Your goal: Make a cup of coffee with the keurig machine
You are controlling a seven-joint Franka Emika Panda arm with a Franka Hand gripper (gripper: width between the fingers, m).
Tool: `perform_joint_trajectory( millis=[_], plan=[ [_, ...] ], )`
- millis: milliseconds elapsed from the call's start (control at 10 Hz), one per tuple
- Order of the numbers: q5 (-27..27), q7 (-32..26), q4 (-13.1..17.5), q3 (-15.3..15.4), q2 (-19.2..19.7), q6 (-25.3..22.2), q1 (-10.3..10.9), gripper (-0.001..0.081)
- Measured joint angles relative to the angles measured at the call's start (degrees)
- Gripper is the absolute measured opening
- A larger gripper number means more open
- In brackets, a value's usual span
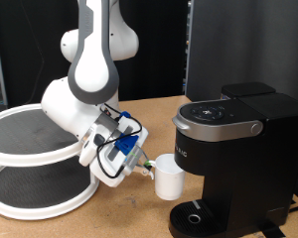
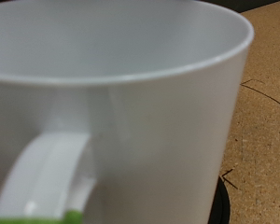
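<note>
Counts: 1 cup, 1 keurig machine, 1 arm w/ 1 gripper, 1 two-tier round rack.
Cup [image 1: 169, 177]: white mug, upright, long axis vertical, mouth up. Sits at the gripper's tip, on the side away from the arm, just left of the brewer's front in the exterior view. Whether its base touches the table or hangs above it I can't tell.
Cup, wrist view [image 2: 131, 103]: fills nearly the whole pic; handle faces the camera, i.e. points back toward the gripper, w/ a green patch at the frame edge under it.
Gripper [image 1: 149, 169]: low, tilted, at the mug's handle side; fingers look clamped on the handle, so grip state: holding the mug.
Keurig machine [image 1: 233, 149]: black, lid down, silver rim, buttons on top; beyond the cup from the gripper. Round drip tray [image 1: 194, 216] at its base, below and past the cup, nothing on it.
Rack [image 1: 35, 159]: white frame, dark mesh shelves, behind the gripper on the arm's side.
Table [image 2: 266, 103]: brown chipboard.
</note>
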Motion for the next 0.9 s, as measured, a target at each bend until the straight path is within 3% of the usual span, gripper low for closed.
perform_joint_trajectory(
  millis=[900],
  plan=[
    [8.77,-5.91,3.09,4.27,4.61,2.31,0.45,0.0075]
  ],
)
